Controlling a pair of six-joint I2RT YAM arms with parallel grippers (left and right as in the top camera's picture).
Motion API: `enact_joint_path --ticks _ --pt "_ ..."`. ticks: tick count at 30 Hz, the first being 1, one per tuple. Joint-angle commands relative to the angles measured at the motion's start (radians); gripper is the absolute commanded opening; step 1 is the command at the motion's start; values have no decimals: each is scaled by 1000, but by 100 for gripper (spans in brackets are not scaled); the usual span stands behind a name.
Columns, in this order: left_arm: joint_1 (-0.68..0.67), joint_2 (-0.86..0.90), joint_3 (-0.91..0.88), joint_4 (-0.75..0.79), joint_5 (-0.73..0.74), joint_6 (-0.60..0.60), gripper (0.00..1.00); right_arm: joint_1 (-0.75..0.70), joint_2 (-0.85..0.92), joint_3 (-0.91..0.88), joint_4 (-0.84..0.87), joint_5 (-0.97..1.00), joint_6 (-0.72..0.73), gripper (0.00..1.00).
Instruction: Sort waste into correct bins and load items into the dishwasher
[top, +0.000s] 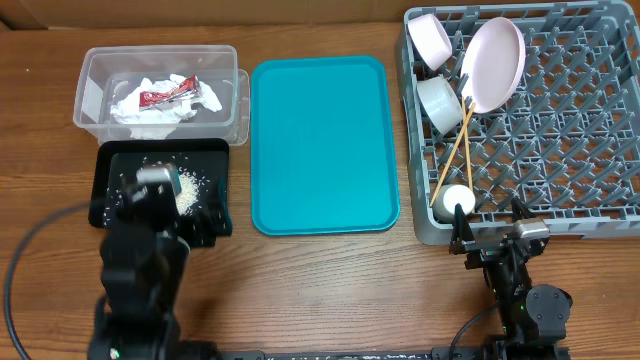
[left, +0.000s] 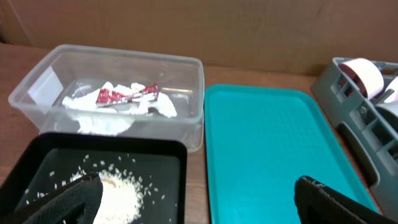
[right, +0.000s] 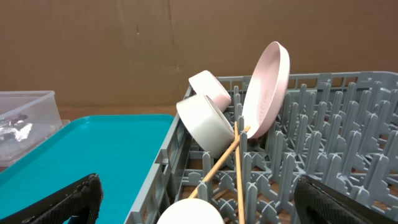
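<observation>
The grey dish rack (top: 560, 130) at the right holds a pale pink plate (top: 493, 64), two white bowls (top: 430, 38) (top: 440, 102), a white cup (top: 452, 202) and wooden chopsticks (top: 455, 150). The clear tub (top: 160, 90) at the back left holds the red wrapper (top: 165, 96) and white napkins (top: 140, 112). The black tray (top: 205, 165) holds loose rice (top: 187, 188). My left gripper (left: 199, 202) is open and empty over the black tray's near right side. My right gripper (right: 199, 199) is open and empty at the rack's near left corner, above the cup (right: 193, 213).
A bare teal serving tray (top: 322, 145) lies between the bins and the rack. The wooden table edge runs along the front, with both arm bases and cables there.
</observation>
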Motion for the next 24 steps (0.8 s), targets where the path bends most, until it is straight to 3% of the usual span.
enact_joint_path --ticks 1,8,15,24 --pt "1 -103 -109 33 -19 8 100 -1 -12 -11 7 -8 3 100" --pt "1 -290 -327 105 -32 -8 100 -1 -12 -11 7 -8 3 100" --pt "1 -444 -518 282 -84 -7 100 -1 -12 -11 7 -9 3 100" --pt "1 -541 -651 420 -100 -8 100 -1 -12 -11 7 -9 3 100"
